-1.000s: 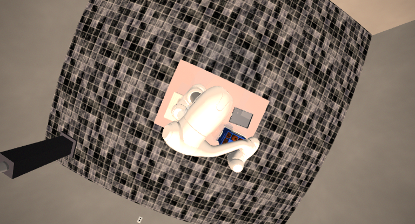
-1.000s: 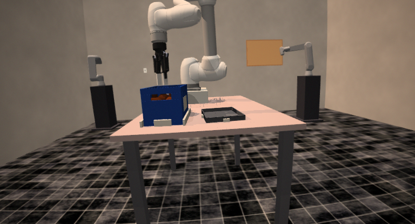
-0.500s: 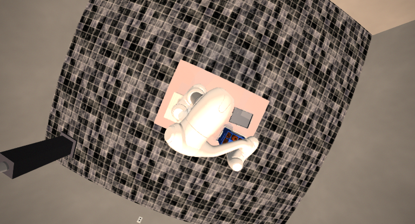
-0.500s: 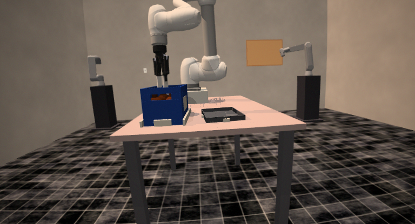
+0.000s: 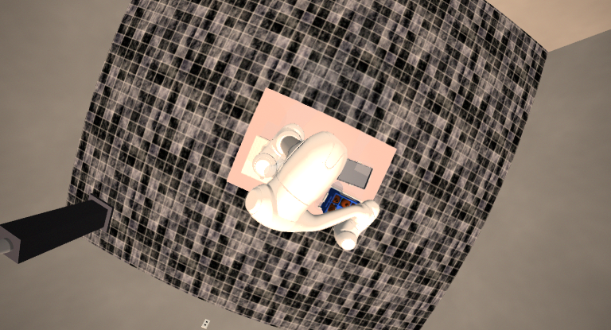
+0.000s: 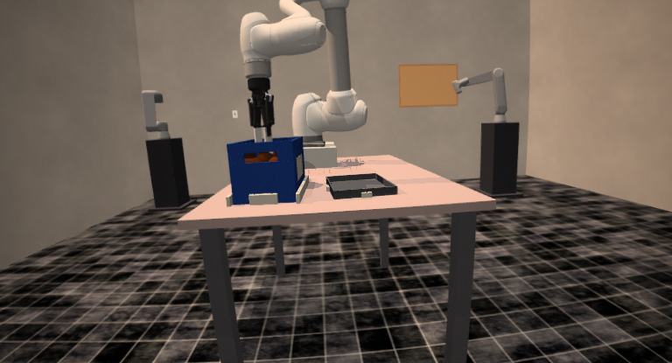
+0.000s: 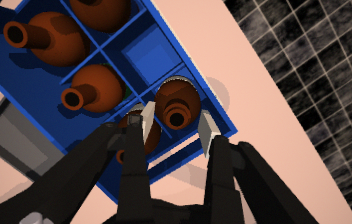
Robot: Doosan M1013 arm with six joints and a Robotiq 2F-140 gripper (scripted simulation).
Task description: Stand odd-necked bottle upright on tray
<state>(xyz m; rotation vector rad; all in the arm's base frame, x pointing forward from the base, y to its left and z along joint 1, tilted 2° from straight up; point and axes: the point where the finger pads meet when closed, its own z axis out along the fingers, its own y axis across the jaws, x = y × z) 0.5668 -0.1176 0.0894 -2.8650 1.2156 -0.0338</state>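
Note:
The blue crate (image 5: 326, 200) (image 6: 262, 182) (image 7: 191, 66) holds brown bottles standing in its cells. My gripper (image 6: 262, 138) (image 7: 177, 116) points down at the crate's top, fingers part open. In the wrist view its pale fingertips are on either side of the neck of a corner bottle (image 7: 176, 96), with gaps showing on both sides. Another bottle (image 7: 149, 136) is partly hidden behind the left finger. Further bottles (image 7: 97, 87) (image 7: 62, 42) (image 7: 102, 12) stand farther along the crate. The dark tray (image 5: 355, 178) (image 6: 357, 184) (image 7: 19, 137) lies level beside the crate, with no bottle on it.
One crate cell (image 7: 152, 57) beside the corner bottle is empty. Pale low blocks (image 6: 262, 198) stand against the crate's base, and smaller ones (image 6: 366, 194) against the tray. The crate stands close to the table's edge. The arm's base is at the other end of the table.

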